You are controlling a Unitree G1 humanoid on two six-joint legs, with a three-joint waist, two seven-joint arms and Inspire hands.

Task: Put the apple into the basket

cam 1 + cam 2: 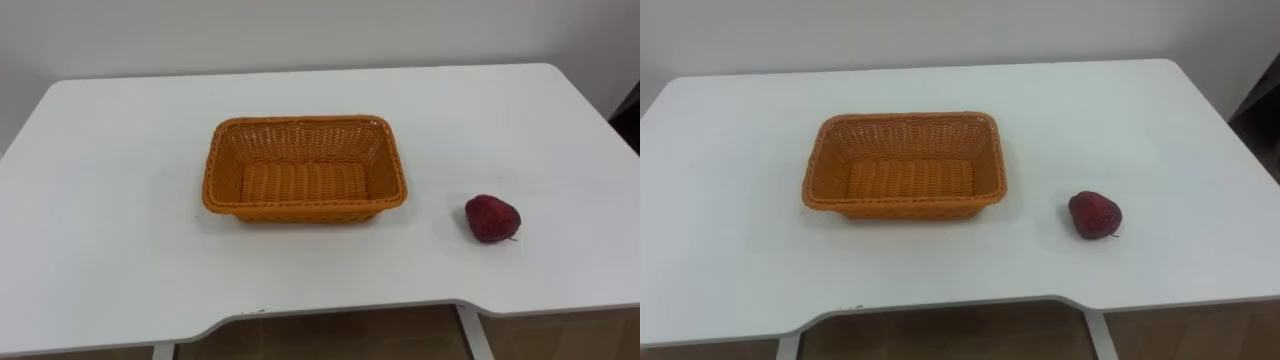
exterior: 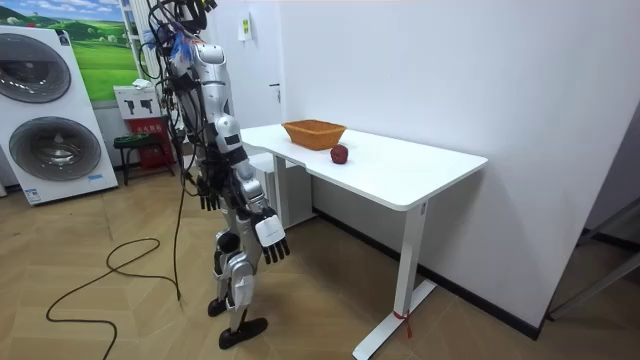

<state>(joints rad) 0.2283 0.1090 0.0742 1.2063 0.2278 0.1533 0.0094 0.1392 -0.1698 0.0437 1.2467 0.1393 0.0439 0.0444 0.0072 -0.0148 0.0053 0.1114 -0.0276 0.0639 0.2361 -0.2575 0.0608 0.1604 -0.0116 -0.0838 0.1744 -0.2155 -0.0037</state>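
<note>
Two objects rest on a white table: an orange wicker basket near the middle and a dark red apple. The apple lies on the bare tabletop, well apart to the basket's right and toward the front edge, outside the basket and touched by neither hand. The table stands against a white wall on a wood-pattern floor. In the room view the robot stands at the table's long front edge, arms hanging. Right hand and left hand — fingers loosely straight, holding nothing. Stacked washing machines stand at the room view's left.
</note>
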